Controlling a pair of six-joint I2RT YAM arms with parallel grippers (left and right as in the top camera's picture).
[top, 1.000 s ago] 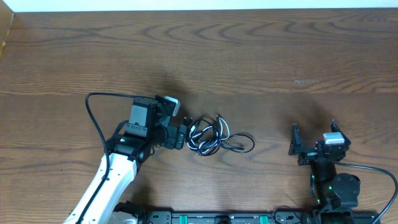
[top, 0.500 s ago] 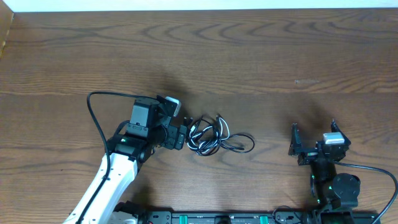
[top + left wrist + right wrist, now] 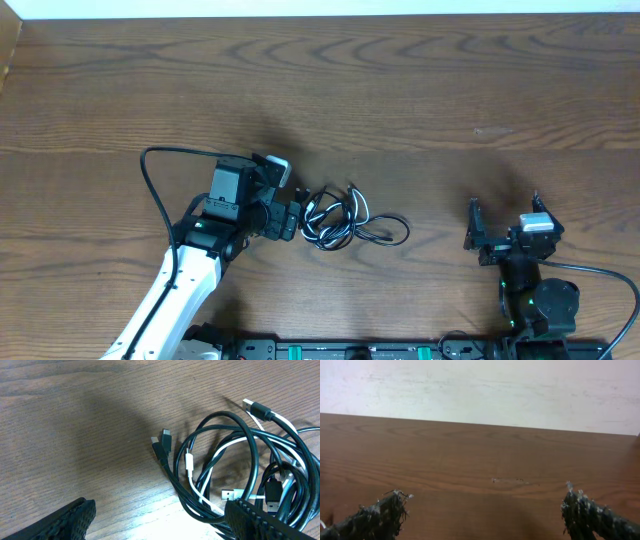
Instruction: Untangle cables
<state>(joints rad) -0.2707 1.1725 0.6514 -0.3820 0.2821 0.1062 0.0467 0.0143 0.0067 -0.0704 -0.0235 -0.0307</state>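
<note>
Loosely wound into one small knot on the wooden table: cables, two thin black cords and one white, looped over and through one another. From the left wrist, a black plug with a silver tip jutting out at the far edge of the knot, two small black plugs side by side on the edge nearer the left-hand finger, and a flat silver plug low among the loops.

Lies directly ahead of the left jaws, just off their tips, with the nearest loops running up to one finger; cannot tell whether touching it. Other finger over bare wood. Left jaws: spread wide, gripping nothing.

Sits well apart from the right jaws, off to their left across bare table. Right jaws: also spread wide, nothing between the fingers but wood and a pale wall beyond.
</note>
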